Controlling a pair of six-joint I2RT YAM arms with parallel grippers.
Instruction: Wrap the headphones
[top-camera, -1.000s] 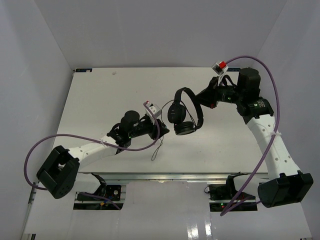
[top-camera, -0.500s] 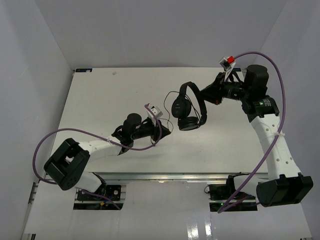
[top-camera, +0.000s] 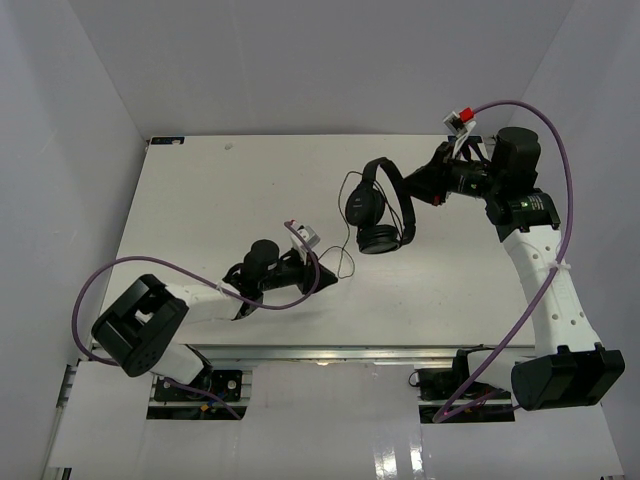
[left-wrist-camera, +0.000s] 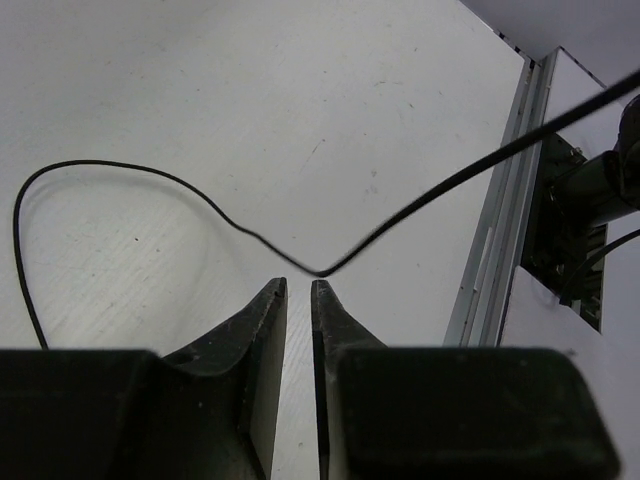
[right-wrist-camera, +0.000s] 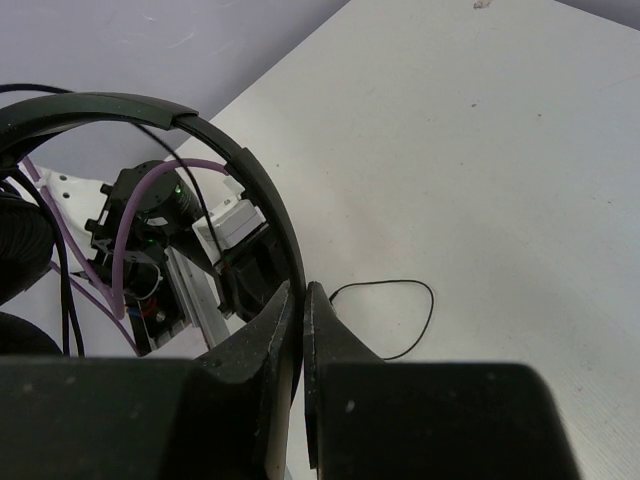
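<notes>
My right gripper (top-camera: 410, 190) is shut on the thin headband (right-wrist-camera: 240, 160) of the black headphones (top-camera: 375, 208) and holds them above the table, earcups hanging down. In the right wrist view the headband runs between the right gripper's (right-wrist-camera: 298, 287) jaws. The thin black cord (top-camera: 347, 262) runs down from the headphones to a loop on the table beside my left gripper (top-camera: 327, 277). In the left wrist view the left gripper's (left-wrist-camera: 298, 285) jaws stand a narrow gap apart. The cord (left-wrist-camera: 150, 172) kinks just ahead of the tips, not between them.
The white table's (top-camera: 200, 200) near edge with its metal rail (left-wrist-camera: 500, 250) lies close to the left gripper. Thick purple cables (top-camera: 110, 280) loop off both arms. White walls close in the back and sides. The left arm (right-wrist-camera: 160, 220) shows below the headband in the right wrist view.
The right gripper carried the headphones up and to the back right. The left gripper moved toward the near edge. The cord that dangled below it now loops on the table to its right.
</notes>
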